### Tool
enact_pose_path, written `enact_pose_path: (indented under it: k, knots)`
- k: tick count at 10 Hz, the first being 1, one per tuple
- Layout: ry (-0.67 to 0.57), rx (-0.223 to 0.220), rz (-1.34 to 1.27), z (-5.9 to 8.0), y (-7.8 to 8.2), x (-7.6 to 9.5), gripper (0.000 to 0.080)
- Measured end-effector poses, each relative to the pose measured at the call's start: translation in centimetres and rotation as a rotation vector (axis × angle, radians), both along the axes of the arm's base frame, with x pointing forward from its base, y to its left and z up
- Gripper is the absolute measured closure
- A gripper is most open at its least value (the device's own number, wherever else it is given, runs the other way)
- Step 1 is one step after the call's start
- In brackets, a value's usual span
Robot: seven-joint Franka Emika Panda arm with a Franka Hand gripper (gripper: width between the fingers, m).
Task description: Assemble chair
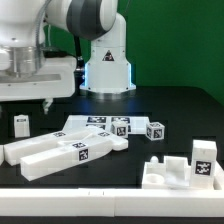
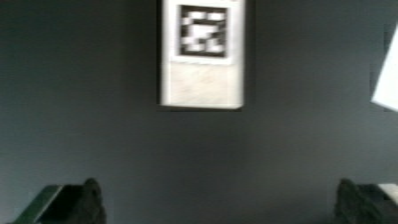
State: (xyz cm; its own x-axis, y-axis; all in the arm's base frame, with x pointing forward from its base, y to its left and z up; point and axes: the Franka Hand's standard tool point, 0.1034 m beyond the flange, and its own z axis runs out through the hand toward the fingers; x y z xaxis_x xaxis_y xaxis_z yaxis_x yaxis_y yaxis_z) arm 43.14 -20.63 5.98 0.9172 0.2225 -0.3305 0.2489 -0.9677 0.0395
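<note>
Exterior view, chair pieces: still loose, lying on the black table point(image 1: 190, 110), most in a cluster from its middle toward the front edge.
Long bars: two counted point(image 1: 45, 152), side by side near the front edge at the exterior view's left. They overlap, so a third cannot be ruled out.
Flat slab: one point(image 1: 85, 124), behind the bars and partly covered by them.
Cubes: two, each tagged. One cube point(image 1: 122, 127) is just beside the slab, the second cube point(image 1: 155, 130) near it toward the exterior view's right.
Small block: one point(image 1: 22, 123), alone near the table's edge at the exterior view's left, apart from the cluster.
White fixture: one point(image 1: 170, 172), at the front corner at the exterior view's right, with one tagged piece point(image 1: 203, 157) standing on it. Its steps are hard to tell apart.
Gripper: point(image 1: 25, 102) hangs over the small block, jaws spread wide, not touching it.
Wrist view: the small block point(image 2: 201, 60) shows one tag at one end. Both dark fingertips point(image 2: 71, 205) are cut by the frame, and the gripper point(image 2: 222, 205) is wide apart and clear of the block.
Cut off: one white shape point(image 2: 386, 85) at the picture's border, too little shown to name.
Blurred: the tag patterns cannot be read.
</note>
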Motion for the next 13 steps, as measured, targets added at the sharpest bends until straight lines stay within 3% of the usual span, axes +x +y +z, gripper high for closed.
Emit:
enact_pose_path:
  k: [2, 3, 5, 7, 8, 9, 11, 13]
  knots:
    - [0.175, -0.109, -0.096, -0.4, 0.7, -0.6, 0.015]
    - [0.215, -0.12, -0.12, -0.7, 1.5, -0.6, 0.015]
    - [0.331, -0.133, -0.117, -0.5, 1.5, -1.2, 0.015]
    - [0.558, -0.066, -0.026, -0.4, 3.1, -1.9, 0.015]
    - [0.608, -0.066, -0.015, -0.7, 3.0, -1.8, 0.015]
    - [0.649, -0.09, -0.03, -0.7, 2.9, -2.1, 0.015]
    - [0.646, -0.091, -0.031, -0.7, 2.7, -1.9, 0.015]
    - [0.668, -0.11, -0.046, -1.8, 1.1, -2.9, 0.015]
